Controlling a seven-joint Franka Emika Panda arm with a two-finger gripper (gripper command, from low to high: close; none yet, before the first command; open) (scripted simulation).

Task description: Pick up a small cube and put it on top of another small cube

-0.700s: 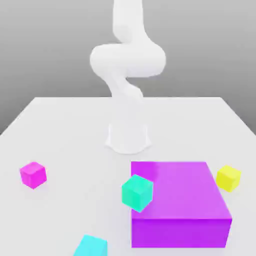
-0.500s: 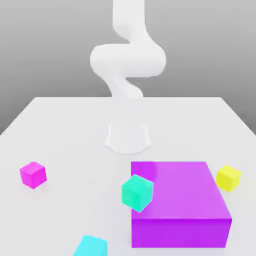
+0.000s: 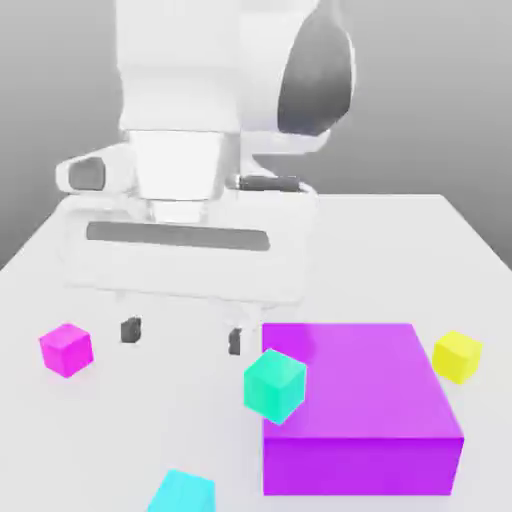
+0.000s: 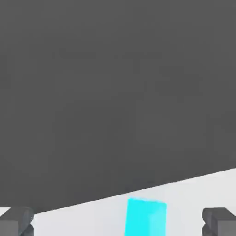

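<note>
Cyan cube (image 3: 183,491), small, flat-shaded, sharp-edged, sits at the bottom edge of the exterior view, left of centre, partly cut off by the frame; in the hand view it shows as a bright cyan block (image 4: 145,216) low in the frame, between the two dark fingertips (image 4: 16,220). Gripper (image 3: 182,336) hangs in the middle of the exterior view, fingers spread wide, nothing between them, nothing held. Teal-green cube (image 3: 274,384), same size and same matte plastic look, sits at lower centre, just beside the near left corner of the big purple block (image 3: 370,400), apparently touching it or overlapping it in the picture; cannot tell which. Step in hand, as I judge it: the approach, with the grasp not yet made and the cyan cube untouched on the table (image 3: 140,420). Next move calls for bringing the open fingers down over the cyan cube, straddling two flat faces squarely, then closing, lifting and carrying it toward the teal one. Purple block is a broad, low, glossy-looking slab with a faint highlight on top. Magenta cube (image 3: 66,349) at left and yellow cube (image 3: 457,356) at right are distractors, well apart from the target. Table is plain white, smooth. Arm housing is white with a dark grey cap.
</note>
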